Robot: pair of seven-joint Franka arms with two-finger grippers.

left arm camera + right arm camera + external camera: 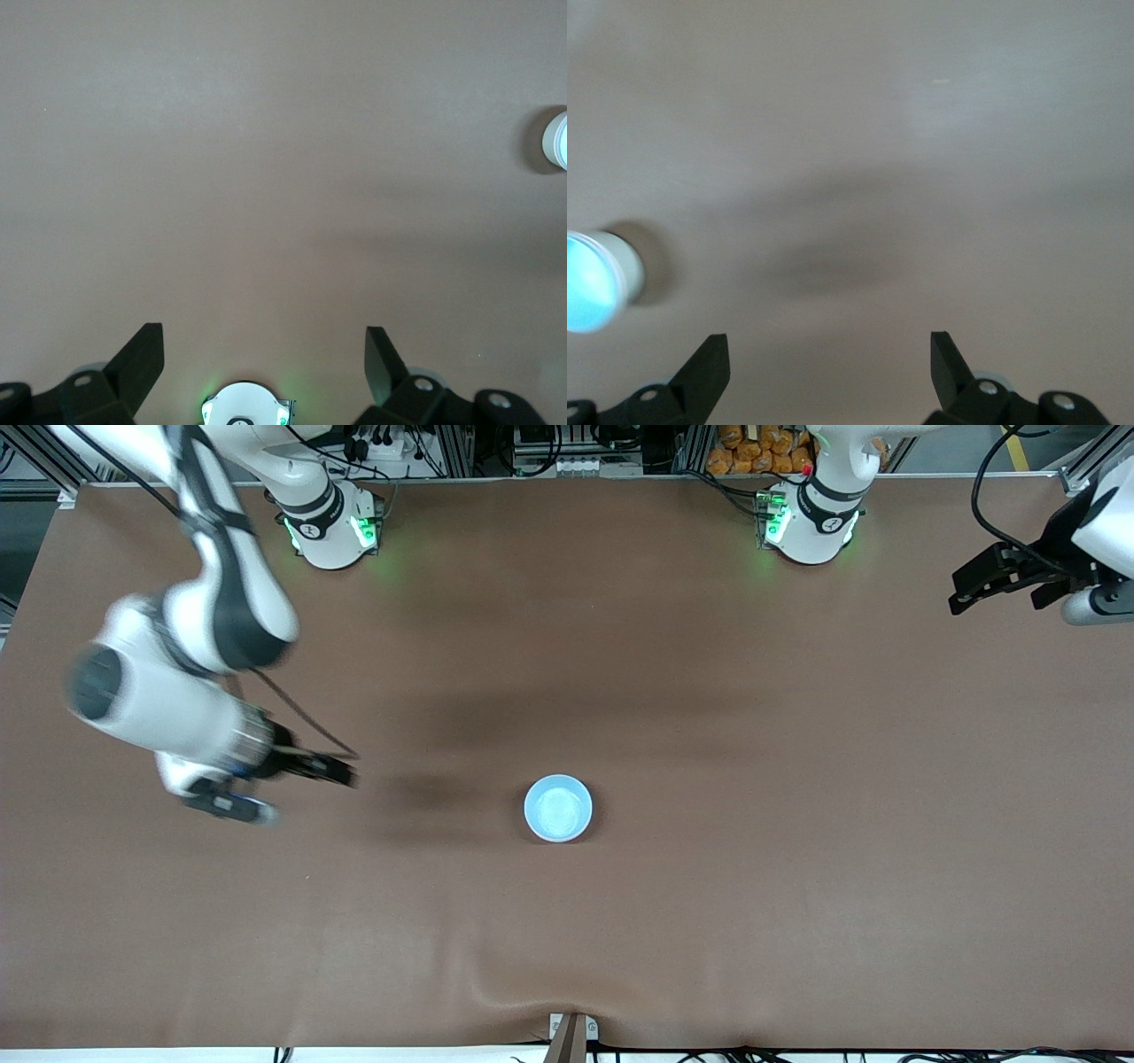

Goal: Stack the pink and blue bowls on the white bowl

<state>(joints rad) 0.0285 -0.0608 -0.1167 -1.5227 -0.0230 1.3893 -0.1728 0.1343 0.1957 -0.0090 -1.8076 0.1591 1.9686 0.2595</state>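
The light blue bowl [558, 808] sits near the middle of the brown table. In the right wrist view its blue inside [586, 283] shows nested in a bowl with a white outer wall [631, 266]. The left wrist view catches only the edge of that white wall [558, 140]. No pink bowl shows in any view. My right gripper [341, 772] is open and empty over bare table, toward the right arm's end from the bowls; its fingers [709, 363] frame bare table. My left gripper [970, 593] is open and empty over the left arm's end of the table, where that arm waits.
The brown table cover [709, 691] has a raised wrinkle [532, 992] near the edge closest to the front camera, above a small metal bracket [571, 1032]. The arm bases [332, 527] [811, 518] stand along the top edge. Clutter lies off the table there.
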